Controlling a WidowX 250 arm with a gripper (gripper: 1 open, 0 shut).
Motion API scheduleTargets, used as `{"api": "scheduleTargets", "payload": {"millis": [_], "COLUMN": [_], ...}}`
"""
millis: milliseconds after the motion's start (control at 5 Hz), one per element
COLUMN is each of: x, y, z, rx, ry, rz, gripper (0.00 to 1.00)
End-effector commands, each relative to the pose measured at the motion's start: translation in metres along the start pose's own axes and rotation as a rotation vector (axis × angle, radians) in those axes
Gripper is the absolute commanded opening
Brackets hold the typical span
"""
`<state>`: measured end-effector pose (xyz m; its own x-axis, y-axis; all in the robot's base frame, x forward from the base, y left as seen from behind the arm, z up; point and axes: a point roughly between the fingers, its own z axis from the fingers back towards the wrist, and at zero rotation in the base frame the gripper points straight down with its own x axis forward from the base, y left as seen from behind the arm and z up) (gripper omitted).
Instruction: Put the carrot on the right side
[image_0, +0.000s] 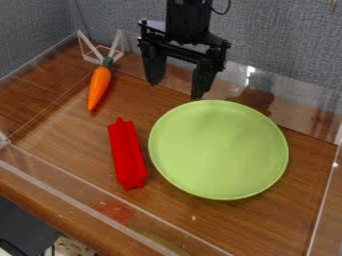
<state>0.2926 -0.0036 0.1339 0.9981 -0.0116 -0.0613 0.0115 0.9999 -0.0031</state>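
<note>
The small tapered orange carrot with a green stem end (99, 88) is left ungrasped at the left, the black two-fingered gripper (179, 75) being spread wide, so all moving remains.

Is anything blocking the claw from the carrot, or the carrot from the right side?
Nothing visible stands between the claw and the carrot. Toward the right, the green plate and red bar lie partly across a low path.

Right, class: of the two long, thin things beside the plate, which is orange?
The carrot, the one farther from the green plate; it tapers and has a green stem, while the other bar is red.
</note>
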Motion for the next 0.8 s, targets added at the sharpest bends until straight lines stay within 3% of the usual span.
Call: {"api": "scheduleTargets", "payload": {"millis": [0,400,600], "x": [0.003,0.013,0.019], "y": [0.007,0.086,0.114], "z": [-0.004,-0.012,-0.019], "rx": [-0.004,-0.004,-0.005], "ry": [0.025,0.001,-0.015], "rz": [0.007,0.140,0.206], "gripper": [1.00,1.00,1.00]}}
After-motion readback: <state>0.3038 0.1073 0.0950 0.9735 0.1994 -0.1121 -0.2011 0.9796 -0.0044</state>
